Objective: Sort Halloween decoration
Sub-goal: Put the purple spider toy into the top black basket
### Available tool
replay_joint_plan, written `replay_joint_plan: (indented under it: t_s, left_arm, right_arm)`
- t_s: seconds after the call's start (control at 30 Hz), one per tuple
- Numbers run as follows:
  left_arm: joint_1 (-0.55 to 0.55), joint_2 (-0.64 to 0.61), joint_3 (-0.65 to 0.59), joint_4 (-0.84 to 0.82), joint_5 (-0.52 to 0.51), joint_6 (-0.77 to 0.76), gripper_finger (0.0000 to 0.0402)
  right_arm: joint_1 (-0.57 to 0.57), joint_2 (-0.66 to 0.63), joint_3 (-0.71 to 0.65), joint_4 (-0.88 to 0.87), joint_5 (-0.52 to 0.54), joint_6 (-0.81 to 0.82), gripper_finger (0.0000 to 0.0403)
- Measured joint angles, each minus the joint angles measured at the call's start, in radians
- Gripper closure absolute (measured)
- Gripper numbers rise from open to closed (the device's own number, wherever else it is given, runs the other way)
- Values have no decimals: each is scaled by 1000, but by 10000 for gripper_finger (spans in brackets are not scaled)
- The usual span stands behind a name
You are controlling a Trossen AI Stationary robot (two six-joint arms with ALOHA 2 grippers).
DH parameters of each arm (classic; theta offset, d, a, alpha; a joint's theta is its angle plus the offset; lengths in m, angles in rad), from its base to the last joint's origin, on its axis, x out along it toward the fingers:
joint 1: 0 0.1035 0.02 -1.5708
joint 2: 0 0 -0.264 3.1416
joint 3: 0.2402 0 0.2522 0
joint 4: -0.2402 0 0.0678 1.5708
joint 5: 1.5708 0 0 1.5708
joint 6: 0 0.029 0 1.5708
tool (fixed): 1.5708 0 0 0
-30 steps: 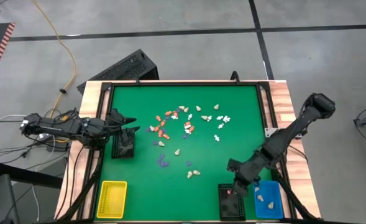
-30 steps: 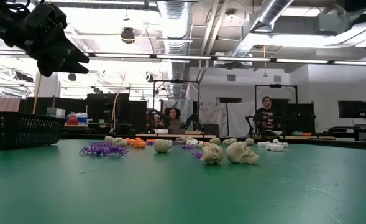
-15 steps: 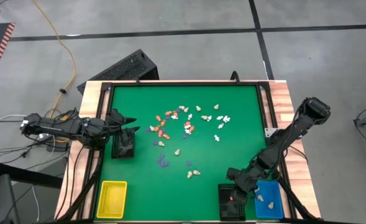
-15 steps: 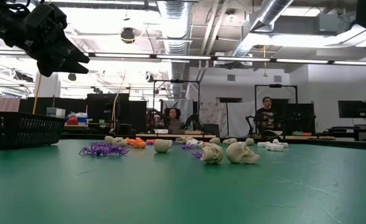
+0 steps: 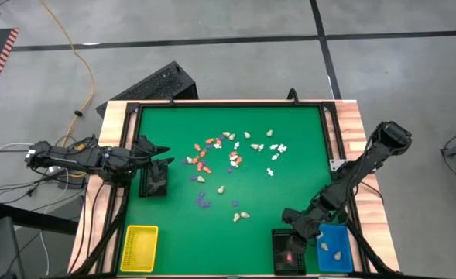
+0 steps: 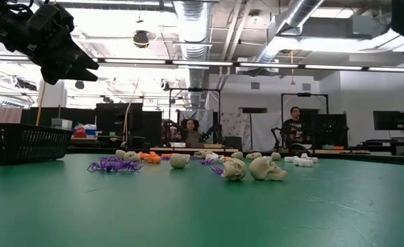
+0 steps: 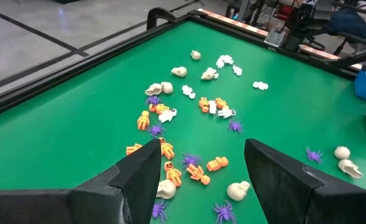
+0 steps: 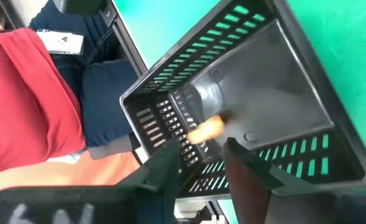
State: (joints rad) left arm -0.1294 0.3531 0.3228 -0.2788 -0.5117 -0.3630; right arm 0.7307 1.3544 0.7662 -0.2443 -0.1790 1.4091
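Many tiny Halloween figurines (image 5: 231, 155) in orange, white, cream and purple lie scattered on the green mat; they also show in the left wrist view (image 7: 189, 124) and the low view (image 6: 188, 159). My right gripper (image 8: 201, 155) is open over a black tray (image 8: 282, 37) at the near right (image 5: 278, 263). One orange figurine (image 8: 205, 129) shows inside that tray, beyond the fingertips. My left gripper (image 7: 198, 155) is open and empty, hovering at the mat's left side (image 5: 162, 155) above a second black tray (image 5: 154, 182).
A blue tray (image 5: 344, 260) with cream figurines sits right of the near black tray. A yellow tray (image 5: 138, 248) sits at the near left. A person in a red shirt (image 8: 27, 93) stands by the table's near edge. People (image 6: 294, 123) sit in the room beyond.
My right gripper has shifted a little toward the table's near-left, staying over the near black tray. An orange-red spot now shows inside that tray.
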Motion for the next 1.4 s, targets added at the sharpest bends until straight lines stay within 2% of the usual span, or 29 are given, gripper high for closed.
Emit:
replay_joint_plan:
  t_s: [0.17, 0.3, 0.4, 0.67, 0.87, 1.03, 1.2, 1.4]
  left_arm:
    - [0, 0, 0, 0, 0, 3, 181]
    - [0, 0, 0, 0, 0, 3, 181]
    - [0, 0, 0, 0, 0, 3, 181]
    - [0, 0, 0, 0, 0, 3, 181]
    - [0, 0, 0, 0, 0, 4, 181]
    - [0, 0, 0, 0, 0, 4, 181]
    - [0, 0, 0, -1, 0, 4, 181]
    - [0, 0, 0, -2, 0, 29, 181]
  right_arm:
    - [-28, 0, 0, 132, -5, -56, 246]
    - [-100, -1, 0, 279, -8, -129, 252]
    - [-176, -1, 1, 305, -9, -192, 260]
    - [-397, -1, 1, 304, 0, -579, 270]
    - [-546, -1, 1, 305, 147, -911, 271]
    - [-628, 9, 1, 345, 280, -1171, 271]
    - [-672, 91, 1, 507, 289, -1322, 271]
    - [-682, 270, 0, 689, 289, -1440, 271]
